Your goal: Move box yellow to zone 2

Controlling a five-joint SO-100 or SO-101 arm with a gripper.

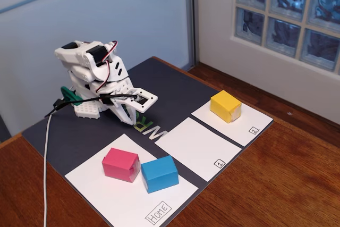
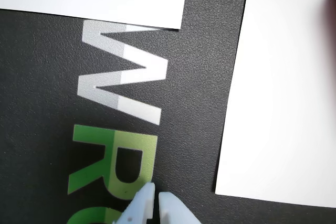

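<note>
In the fixed view, the box yellow (image 1: 225, 106) is sitting on zone 2 (image 1: 249, 123), the white panel with the boxed "2" at its near corner, so the move is looking complete as things lie. The arm is folded low at the back of the dark mat (image 1: 175, 91), well apart from the box, which is reading as a parked pose rather than a reach. The gripper (image 1: 125, 114) is pointing down at the mat and carrying nothing. The pink block (image 1: 121, 164) and blue block (image 1: 159, 173) are resting side by side on the Home panel (image 1: 101, 195), with the empty panel marked "1" (image 1: 196, 147) lying between them and zone 2. Nothing is standing in the way on the wooden desk (image 1: 287, 184).

In the wrist view, the gripper (image 2: 156, 199) is showing its fingertips nearly together with only a sliver of gap, gripping nothing, hanging over the mat's printed lettering (image 2: 123, 87). White panel edges are framing the top and right; the box yellow is not showing here.
</note>
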